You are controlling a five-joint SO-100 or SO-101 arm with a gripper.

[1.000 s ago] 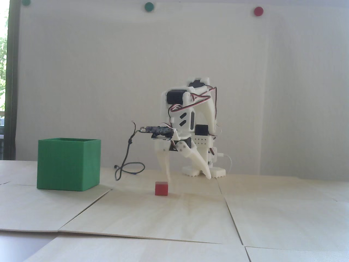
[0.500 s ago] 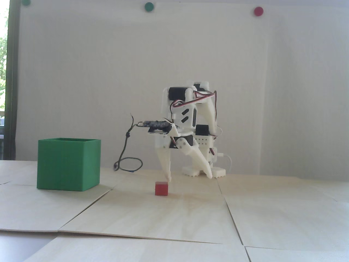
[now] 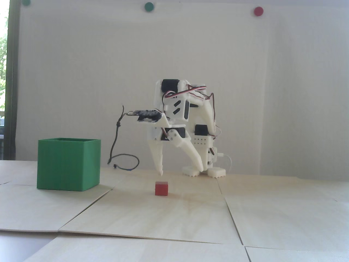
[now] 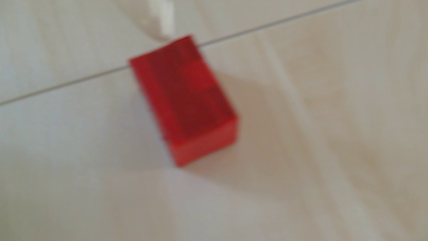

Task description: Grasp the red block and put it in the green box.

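The red block [image 3: 161,188] is a small cube resting on the pale wooden table, near its middle in the fixed view. My white gripper [image 3: 180,172] hangs open just behind and above it. One fingertip [image 3: 161,172] points down a short way above the block's top without touching it; the other finger [image 3: 196,161] splays off to the right. Nothing is between the fingers. The green box [image 3: 68,163] stands open-topped on the table well to the left of the block. The wrist view is blurred: the red block [image 4: 185,102] fills its centre, with one white fingertip [image 4: 159,18] at the top edge beside it.
A black cable [image 3: 120,161] dangles from the wrist camera and loops in the air between box and arm. The arm's base [image 3: 204,172] stands behind the block against a white wall. Seams [image 3: 231,215] divide the table panels. Coloured dots [image 3: 258,11] sit high on the wall.
The arm has risen and shifted left. The downward fingertip, earlier beside the block's top right corner, now hangs clear above it. The cable loop swung left. Block and box have not moved.
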